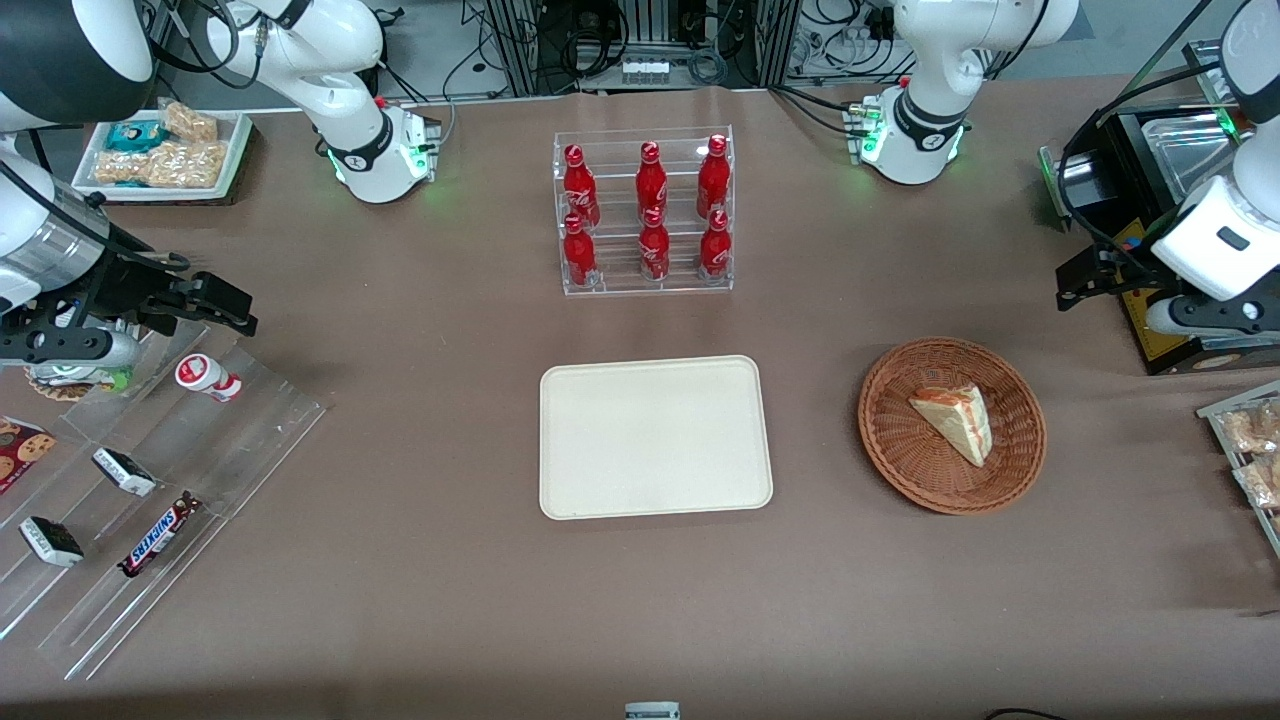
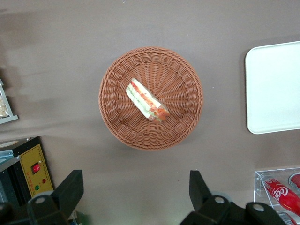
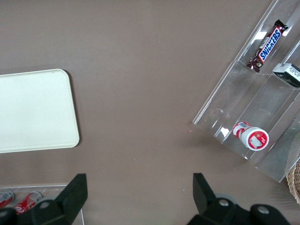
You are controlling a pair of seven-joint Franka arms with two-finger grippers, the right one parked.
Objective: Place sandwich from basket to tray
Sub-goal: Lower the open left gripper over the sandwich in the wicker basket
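Front view: the sandwich [image 1: 955,420] lies in the basket [image 1: 905,460], a wedge with its cut edge turned toward the working arm's end of the table. The basket sits on the brown table [image 1: 400,600], beside the tray [image 1: 655,437] and a little apart from it. The tray holds nothing. Farther from the camera than the tray stands a clear rack [image 1: 645,212] with six red bottles [image 1: 652,178]. The left arm's gripper [image 1: 1085,280] hangs toward the working arm's end of the table, farther from the camera than the basket and well apart from it, in front of a black box [image 1: 1165,340].

Left wrist view: the basket [image 2: 117,93] shows whole, with the sandwich [image 2: 147,100] lying across its middle, its red and green filling layers facing up. The two dark fingers [image 2: 70,190] of the gripper [image 2: 133,192] stand spread wide, with only bare table between them, and clear of the basket. An edge of the tray [image 2: 272,89] shows beside the basket.

Right wrist view: a corner of the tray [image 3: 33,112] rests on the table, and an acrylic stepped rack [image 3: 253,117] holds a Snickers bar [image 3: 267,44] and a small white and red bottle [image 3: 251,136].
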